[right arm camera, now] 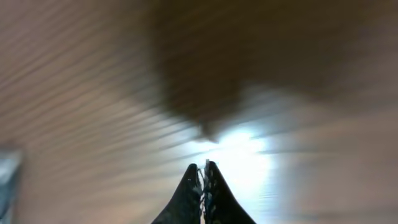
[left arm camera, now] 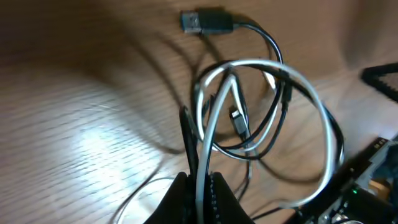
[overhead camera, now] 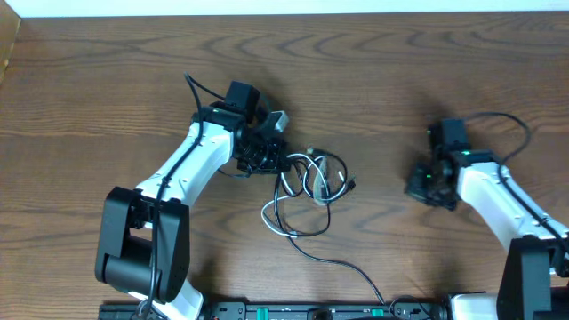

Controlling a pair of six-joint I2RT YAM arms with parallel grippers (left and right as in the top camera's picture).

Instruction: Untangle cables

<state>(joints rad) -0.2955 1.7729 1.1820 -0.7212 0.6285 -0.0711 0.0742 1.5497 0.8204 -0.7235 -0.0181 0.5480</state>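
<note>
A small tangle of cables (overhead camera: 313, 180) lies mid-table: a white cable (left arm camera: 313, 94) looped through black cables (left arm camera: 274, 48). One black cable ends in a USB plug (left arm camera: 208, 21), and another black strand (overhead camera: 342, 264) trails toward the table's front edge. At the tangle's left side, my left gripper (overhead camera: 281, 164) is shut on the white cable, which runs up between its jaws (left arm camera: 200, 180) in the left wrist view. Far off to the right, my right gripper (overhead camera: 420, 185) is low over bare wood. It is shut (right arm camera: 203, 167), with nothing between its fingers.
The wooden table (overhead camera: 107, 80) stretches wide on all sides of the tangle. The arm bases and a black electronics strip (overhead camera: 311, 312) line the front edge. The right arm's own thick black wire (overhead camera: 511, 124) arcs behind it.
</note>
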